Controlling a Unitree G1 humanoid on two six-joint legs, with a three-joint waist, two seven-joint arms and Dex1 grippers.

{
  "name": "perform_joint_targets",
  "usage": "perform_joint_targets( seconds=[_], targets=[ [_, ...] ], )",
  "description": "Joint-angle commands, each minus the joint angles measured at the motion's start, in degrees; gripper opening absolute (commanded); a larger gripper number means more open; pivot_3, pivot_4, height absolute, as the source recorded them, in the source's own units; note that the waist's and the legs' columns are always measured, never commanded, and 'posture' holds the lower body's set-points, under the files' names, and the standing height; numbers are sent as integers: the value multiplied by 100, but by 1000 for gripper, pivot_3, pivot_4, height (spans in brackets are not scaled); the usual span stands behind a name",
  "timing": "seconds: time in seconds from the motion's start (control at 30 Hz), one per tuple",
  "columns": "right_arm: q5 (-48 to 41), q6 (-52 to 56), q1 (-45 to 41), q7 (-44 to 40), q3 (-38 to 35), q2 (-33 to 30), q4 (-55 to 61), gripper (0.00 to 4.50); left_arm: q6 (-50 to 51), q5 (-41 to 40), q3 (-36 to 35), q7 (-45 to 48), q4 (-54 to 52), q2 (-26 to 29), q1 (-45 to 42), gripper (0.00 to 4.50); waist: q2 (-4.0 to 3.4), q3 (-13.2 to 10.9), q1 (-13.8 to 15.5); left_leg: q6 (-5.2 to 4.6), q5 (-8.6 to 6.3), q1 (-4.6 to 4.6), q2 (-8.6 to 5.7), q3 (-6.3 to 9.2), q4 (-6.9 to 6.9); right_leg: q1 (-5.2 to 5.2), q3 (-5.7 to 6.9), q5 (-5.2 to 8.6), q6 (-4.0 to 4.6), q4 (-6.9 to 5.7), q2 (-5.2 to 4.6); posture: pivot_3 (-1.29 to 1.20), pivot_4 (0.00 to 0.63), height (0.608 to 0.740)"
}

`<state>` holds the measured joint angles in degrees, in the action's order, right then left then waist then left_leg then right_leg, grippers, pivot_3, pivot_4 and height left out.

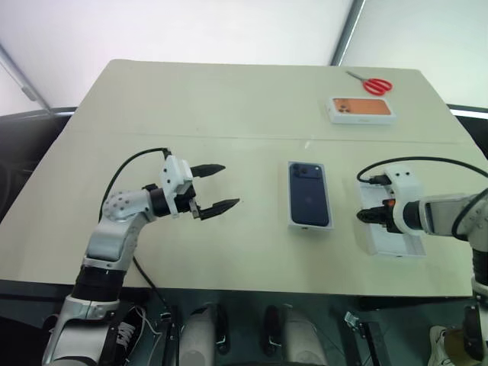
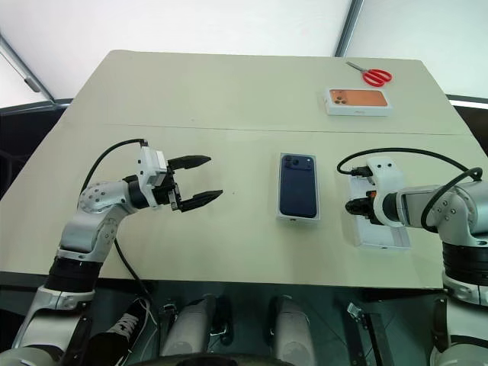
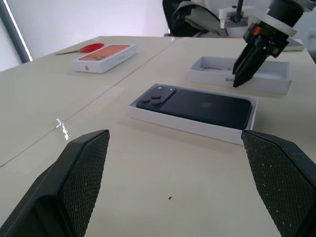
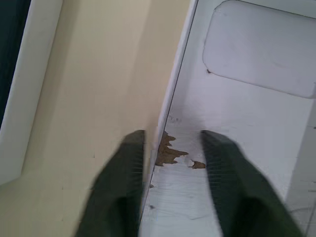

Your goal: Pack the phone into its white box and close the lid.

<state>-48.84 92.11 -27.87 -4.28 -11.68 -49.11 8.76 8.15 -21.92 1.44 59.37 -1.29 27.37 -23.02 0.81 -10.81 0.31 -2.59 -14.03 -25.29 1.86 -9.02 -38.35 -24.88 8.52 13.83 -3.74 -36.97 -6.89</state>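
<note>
The slim dark navy phone (image 1: pixel 309 194) already lies in the shallow white cardboard box (image 1: pixel 291 200) at the desk's (image 1: pixel 229 137) centre. Right of that box, the right tool (image 4: pixel 170 163) straddles one thin wall of the white cardboard lid (image 1: pixel 415 245), its fingers narrowing but not visibly clamped. Such a one-wall pinch could let the lid swing, slip or skid toward the near desk edge close by. Left of the box, the left tool (image 1: pixel 216 187) hovers released over bare desk.

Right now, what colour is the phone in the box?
Dark navy blue phone; clearest in the left wrist view.
</note>
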Motion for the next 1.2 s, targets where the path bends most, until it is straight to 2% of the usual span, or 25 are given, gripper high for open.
perform_joint_targets(
  seconds=[0.03, 0.07, 0.17, 0.3, 0.4, 0.53, 0.63, 0.73, 0.9, 1.03, 1.1, 1.17, 1.2],
  targets=[
    [-421, 39, 31, 388, 11, -94, -38, 247, 0, -45, -12, -83, -227, -13, -42, 4500, 0, 0, 0, 0, 0, 0, 0, 0, 0, 0, 0, 0, 0, 0, 0, 0, 150, 738],
    [-500, 39, 23, 498, 8, -79, -68, 76, 10, -37, -7, -97, -216, -17, -43, 4500, 0, 0, 2, 0, 0, 0, 0, 0, 0, 1, -1, 0, 0, 0, 0, 0, 150, 738],
    [-691, 39, -40, 863, -134, 89, -191, 76, 14, -5, 8, -142, -177, -25, -44, 4500, 2, 1, 8, -1, 0, 0, 0, 0, 0, 2, -1, 0, -1, 1, 1, 0, 150, 738],
    [-767, 39, -542, 1264, -464, 497, -410, 76, 74, -4, 20, -165, -137, -18, -76, 4500, 6, 4, -49, -1, 0, 2, 1, -1, -1, 4, -4, 0, -1, 1, 4, 0, 150, 738],
    [-519, 39, -1381, 1412, -1108, 1167, -632, 76, 172, 1, -5, -240, -33, -22, -156, 4500, -4, 1, -129, 2, 2, -1, 3, -3, 1, -6, -8, 0, -1, -6, 8, 0, 150, 738],
    [-740, 20, -2218, 1214, -1783, 1912, -951, 76, 385, -42, -93, -395, 157, -82, -300, 4500, -10, 3, -103, 11, 9, -4, 6, -7, 12, -19, -11, 0, 0, -14, 17, 0, 150, 738],
    [-819, -32, -2467, 1072, -2025, 2197, -898, 76, 485, -60, -149, -530, 220, -117, -367, 4500, -9, 3, -86, 9, 9, -9, 0, -8, 12, -18, -9, 0, -1, -12, 16, 0, 150, 738],
    [-1191, -7, -2848, 1283, -2916, 2973, -986, 76, 636, -122, -209, -685, 217, -148, -397, 4500, -9, 3, -106, -2, 7, -10, -4, -15, 7, -17, -11, -1, -3, -11, 10, 0, 150, 738],
    [-2403, 35, -2603, 2029, -3483, 4380, -723, 76, 893, -186, -291, -1060, 177, -330, -498, 4500, -11, 5, -123, 4, 12, -7, 1, -10, 12, -18, -10, -1, -2, -20, 16, 0, 150, 738],
    [-3342, -142, -1996, 2650, -3156, 4881, -608, 76, 1112, -283, -248, -1198, 94, -454, -543, 4500, -12, 5, -108, 4, 12, -8, -3, -11, 13, -17, -10, -1, -2, -18, 12, 0, 150, 738],
    [-3906, -500, -1695, 3039, -2916, 4914, -659, 0, 1223, -307, -233, -1275, 88, -502, -567, 3986, -12, 5, -104, 2, 11, -8, -6, -11, 11, -16, -10, -1, -2, -17, 11, 0, 150, 738],
    [-4557, -832, -1329, 3315, -2510, 4865, -657, 0, 1391, -450, -228, -1242, 19, -543, -539, 3210, -12, 5, -117, 0, 12, -8, -7, -11, 11, -15, -11, -1, -2, -17, 10, 0, 150, 738],
    [-4750, -967, -1161, 3425, -2283, 4795, -616, 0, 1376, -408, -211, -1281, -13, -553, -513, 2683, -12, 5, -135, 0, 12, -7, -6, -10, 11, -15, -11, -1, -2, -17, 11, 0, 150, 738]
  ],
)
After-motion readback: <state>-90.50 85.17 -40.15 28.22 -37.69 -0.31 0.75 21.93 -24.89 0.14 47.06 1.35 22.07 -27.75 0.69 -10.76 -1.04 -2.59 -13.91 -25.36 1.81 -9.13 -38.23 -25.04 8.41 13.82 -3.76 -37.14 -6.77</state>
